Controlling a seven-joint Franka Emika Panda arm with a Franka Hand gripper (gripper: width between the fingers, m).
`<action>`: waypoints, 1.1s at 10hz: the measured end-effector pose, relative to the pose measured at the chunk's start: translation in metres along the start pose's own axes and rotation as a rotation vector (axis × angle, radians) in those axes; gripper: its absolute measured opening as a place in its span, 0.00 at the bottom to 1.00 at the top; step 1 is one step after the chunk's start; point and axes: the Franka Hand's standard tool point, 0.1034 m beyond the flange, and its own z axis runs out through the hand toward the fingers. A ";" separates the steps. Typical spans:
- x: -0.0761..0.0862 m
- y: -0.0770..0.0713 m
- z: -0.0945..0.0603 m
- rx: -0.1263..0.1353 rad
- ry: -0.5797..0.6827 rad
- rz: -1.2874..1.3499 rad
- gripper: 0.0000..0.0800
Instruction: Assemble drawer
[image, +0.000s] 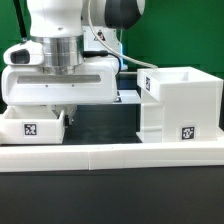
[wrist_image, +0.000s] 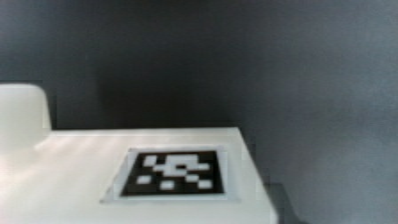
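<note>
The large white cube-like housing (image: 182, 100) stands at the exterior view's right, with a tag low on its front. A small white tray (image: 28, 126) with a tag on its front sits at the exterior view's left. My gripper (image: 62, 112) hangs low over that tray's right end, its fingers down at the tray's wall. The fingers are closed on it. In the wrist view a white tagged surface (wrist_image: 178, 172) fills the lower part, very close, and no fingers show. The second tray is not clearly visible.
The long low white border rail (image: 110, 156) runs across the front. Behind the gripper, between it and the housing, lies a flat white piece (image: 128, 96) with blue and dark marks. A green wall stands behind.
</note>
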 end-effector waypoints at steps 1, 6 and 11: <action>0.000 0.000 0.000 0.000 0.000 0.000 0.05; -0.004 -0.018 -0.011 0.011 -0.010 -0.025 0.05; -0.008 -0.029 -0.024 0.029 -0.022 -0.083 0.05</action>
